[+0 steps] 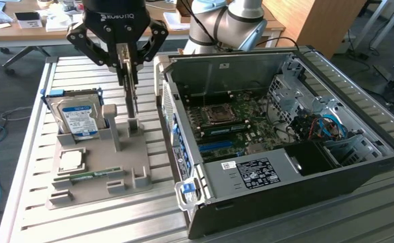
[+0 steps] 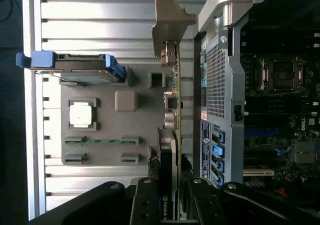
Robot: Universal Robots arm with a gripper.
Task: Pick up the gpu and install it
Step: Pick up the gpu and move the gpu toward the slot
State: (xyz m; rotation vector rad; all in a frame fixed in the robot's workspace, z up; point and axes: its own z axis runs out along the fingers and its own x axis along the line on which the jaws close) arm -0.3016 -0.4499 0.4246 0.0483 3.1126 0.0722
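The gpu (image 1: pixel 130 93) hangs upright and edge-on from my gripper (image 1: pixel 127 63), which is shut on its upper edge. Its lower end is close above the posts of the grey holder (image 1: pixel 99 167) on the table, at the exterior view's left of the open computer case (image 1: pixel 277 136). In the wrist view the gpu (image 2: pixel 176 100) is a thin green board with a silver end bracket (image 2: pixel 170 15), pinched between my gripper (image 2: pixel 172 202). It runs alongside the case's perforated rear wall (image 2: pixel 217 80). The motherboard (image 1: pixel 230 124) lies exposed inside the case.
On the grey holder stand a blue-labelled hard drive (image 1: pixel 79 116), a square processor (image 1: pixel 72 159) and a narrow green memory stick (image 1: pixel 92 174). Cables and a drive cage (image 1: pixel 332 131) fill the case's right side. The slatted metal table (image 1: pixel 21 202) surrounds everything. Desks stand behind.
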